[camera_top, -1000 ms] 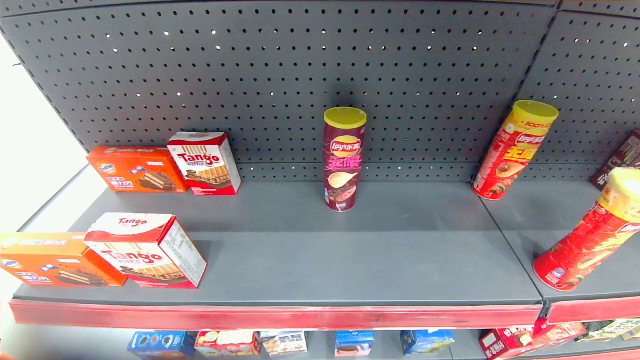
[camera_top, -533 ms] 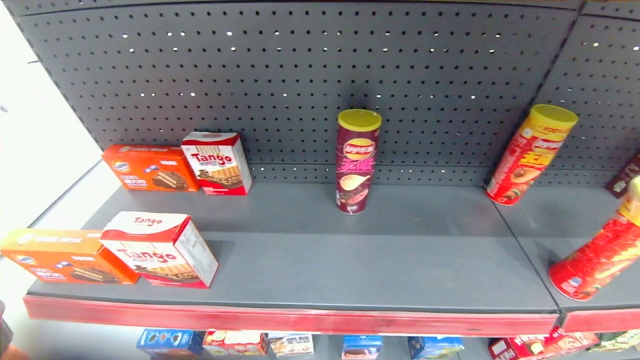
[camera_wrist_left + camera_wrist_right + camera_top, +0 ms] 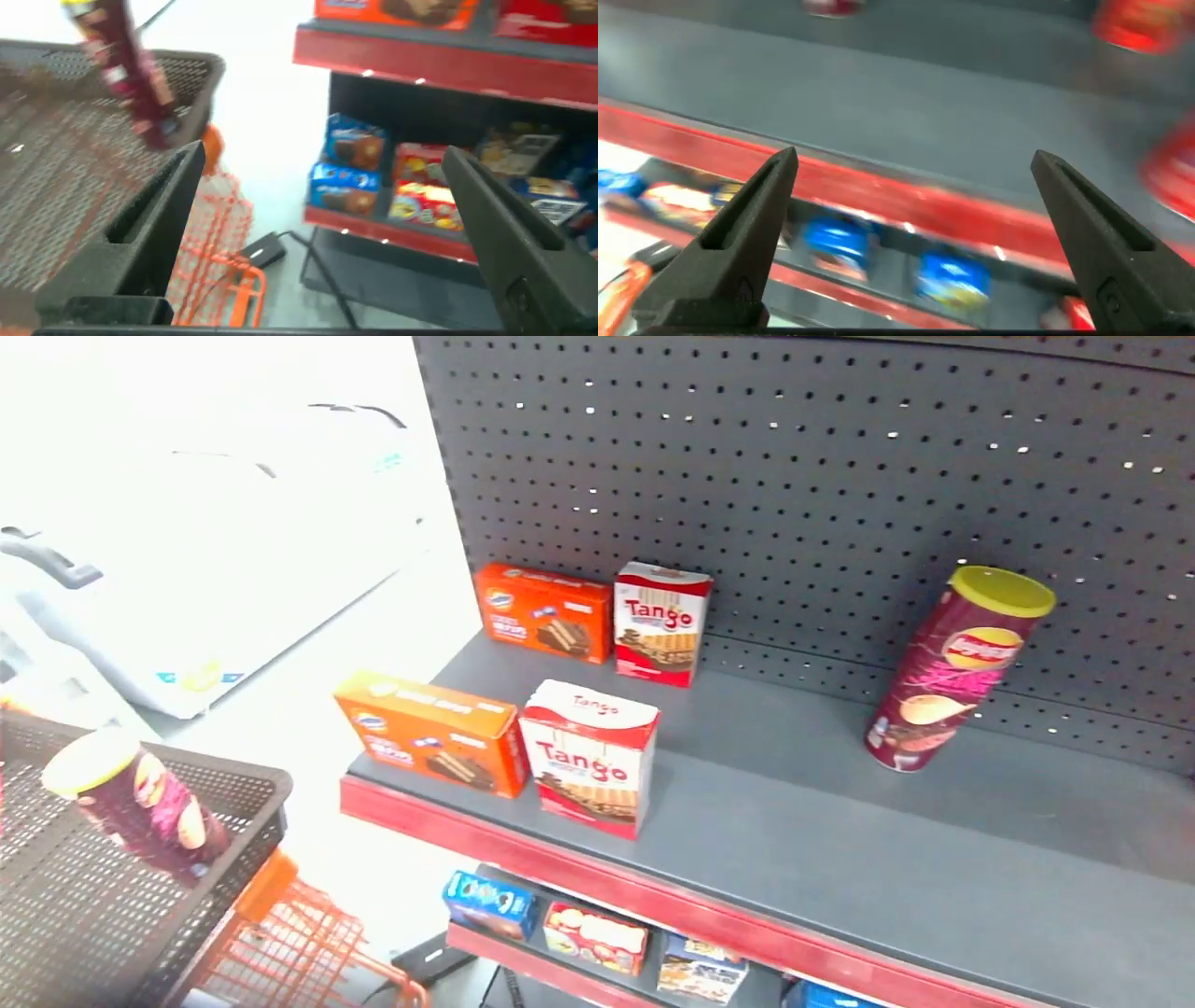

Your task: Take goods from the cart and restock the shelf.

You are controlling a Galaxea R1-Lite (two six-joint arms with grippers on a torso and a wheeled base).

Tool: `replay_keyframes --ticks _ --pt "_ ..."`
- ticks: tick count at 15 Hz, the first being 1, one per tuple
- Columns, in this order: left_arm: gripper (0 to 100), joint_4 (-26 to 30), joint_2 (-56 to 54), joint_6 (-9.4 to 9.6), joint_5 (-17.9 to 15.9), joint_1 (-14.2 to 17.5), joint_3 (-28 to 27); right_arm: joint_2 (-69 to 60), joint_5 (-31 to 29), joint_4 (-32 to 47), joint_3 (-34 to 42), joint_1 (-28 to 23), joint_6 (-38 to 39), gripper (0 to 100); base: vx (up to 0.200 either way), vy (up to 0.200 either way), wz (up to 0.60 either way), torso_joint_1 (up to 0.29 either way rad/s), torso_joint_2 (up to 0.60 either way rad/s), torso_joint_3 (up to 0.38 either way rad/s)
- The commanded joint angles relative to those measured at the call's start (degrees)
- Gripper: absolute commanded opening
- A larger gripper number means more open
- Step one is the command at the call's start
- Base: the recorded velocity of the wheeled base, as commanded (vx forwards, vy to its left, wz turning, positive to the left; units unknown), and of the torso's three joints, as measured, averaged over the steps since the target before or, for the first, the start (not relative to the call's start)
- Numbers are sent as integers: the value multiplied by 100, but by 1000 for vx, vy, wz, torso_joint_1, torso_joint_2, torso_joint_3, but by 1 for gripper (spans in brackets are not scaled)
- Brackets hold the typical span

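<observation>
A maroon chip can [image 3: 135,803] with a yellow lid leans in the black mesh cart basket [image 3: 252,789] at the lower left. The left wrist view has the same can [image 3: 126,75] in the basket [image 3: 56,159]. My left gripper [image 3: 322,233] hangs open and empty beside the cart, facing the lower shelf. The grey shelf [image 3: 840,840] with a red front edge holds a second maroon can [image 3: 952,672] near the pegboard. My right gripper [image 3: 910,233] is open and empty in front of that shelf's red edge [image 3: 906,196].
Two orange boxes [image 3: 429,733] [image 3: 544,611] and two red-and-white wafer boxes [image 3: 588,756] [image 3: 661,621] stand on the shelf's left end. Small snack boxes [image 3: 597,933] line the lower shelf. The cart's orange frame [image 3: 299,933] sits under the basket. Blurred red cans [image 3: 1134,23] stand farther along.
The head camera has swung to the left: the shelf goods slid right in the picture and the cart basket with its can came into view. Nothing on the shelf moved.
</observation>
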Motion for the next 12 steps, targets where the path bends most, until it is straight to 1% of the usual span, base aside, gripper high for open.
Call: replay_keyframes --ticks 1,2,12 --pt "100 0 7 -9 3 0 0 8 10 0 0 2 0 100 0 0 600 7 2 2" --pt "100 0 7 0 3 0 0 8 1 0 0 2 0 100 0 0 600 2 7 2" --pt "100 9 7 26 -41 0 0 8 1 0 0 2 -9 100 0 0 0 0 0 0"
